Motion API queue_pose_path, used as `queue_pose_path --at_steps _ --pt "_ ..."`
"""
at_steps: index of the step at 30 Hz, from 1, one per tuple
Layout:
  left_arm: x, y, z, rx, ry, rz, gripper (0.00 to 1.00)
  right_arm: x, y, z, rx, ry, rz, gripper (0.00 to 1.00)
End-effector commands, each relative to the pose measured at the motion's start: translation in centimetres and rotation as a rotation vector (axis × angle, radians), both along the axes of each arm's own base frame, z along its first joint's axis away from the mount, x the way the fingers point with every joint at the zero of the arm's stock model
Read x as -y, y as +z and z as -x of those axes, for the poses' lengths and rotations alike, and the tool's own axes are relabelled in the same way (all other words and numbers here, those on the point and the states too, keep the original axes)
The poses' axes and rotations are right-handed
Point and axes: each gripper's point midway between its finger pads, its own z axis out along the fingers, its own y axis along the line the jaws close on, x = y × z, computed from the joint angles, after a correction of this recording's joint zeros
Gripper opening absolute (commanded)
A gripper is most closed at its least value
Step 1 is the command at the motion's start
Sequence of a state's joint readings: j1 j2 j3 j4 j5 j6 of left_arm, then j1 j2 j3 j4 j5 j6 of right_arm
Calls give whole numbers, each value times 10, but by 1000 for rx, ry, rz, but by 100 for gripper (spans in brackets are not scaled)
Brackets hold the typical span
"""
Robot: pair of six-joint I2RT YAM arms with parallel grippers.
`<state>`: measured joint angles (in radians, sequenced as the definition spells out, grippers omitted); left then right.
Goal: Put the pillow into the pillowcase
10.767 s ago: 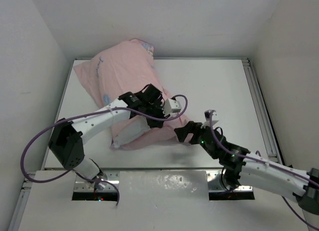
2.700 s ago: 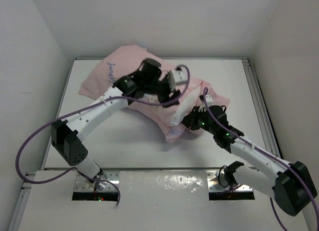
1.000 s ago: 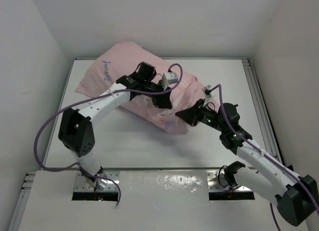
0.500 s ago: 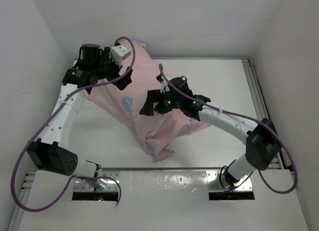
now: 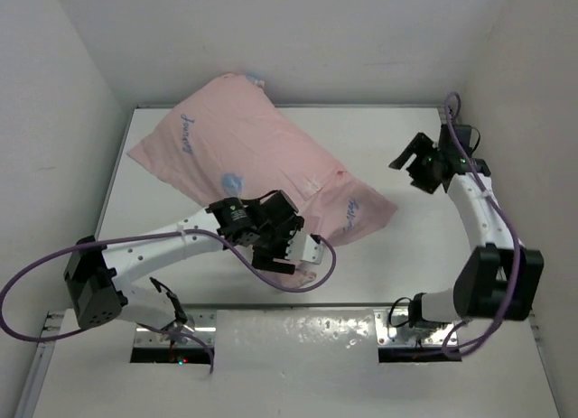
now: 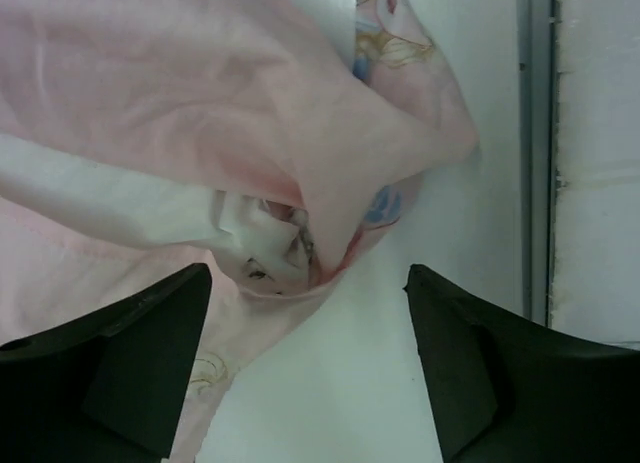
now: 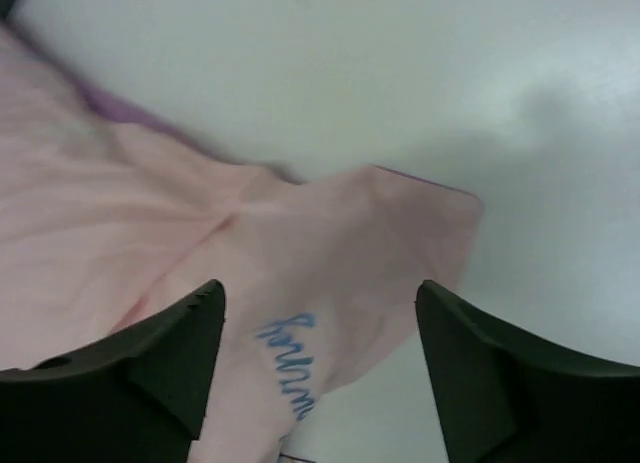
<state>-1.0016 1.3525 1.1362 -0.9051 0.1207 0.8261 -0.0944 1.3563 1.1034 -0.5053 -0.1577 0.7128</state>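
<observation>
Pillowcase (image 5: 248, 156) long axis diagonal, far-left to near-right.

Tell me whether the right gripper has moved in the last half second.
Yes. The right gripper has swung from above the pillowcase at mid-table out to the right, and now sits open near the far right corner of the table.

Overhead wide, wrists close (pillowcase (image 5: 262, 165) shared)
</observation>
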Motion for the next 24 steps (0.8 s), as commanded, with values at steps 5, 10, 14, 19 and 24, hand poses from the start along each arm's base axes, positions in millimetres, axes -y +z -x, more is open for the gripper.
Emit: queue_pose_path --at_steps 5,10,14,19,24 --pt "28 -18 -9 3 -178 3 100 32 -117 32 -331 -174 68 88" --pt "21 -77 13 -144 -164 -31 100 17 -140 20 -345 -151 56 93" --pt "26 -106 7 -171 -7 30 100 8 -170 24 -408 -129 69 84" --pt "36 -107 -25 -157 232 133 54 -18 -198 23 -404 -109 -41 46" --pt "22 -80 -52 -158 360 156 0 -16 -189 14 -345 -87 -40 0"
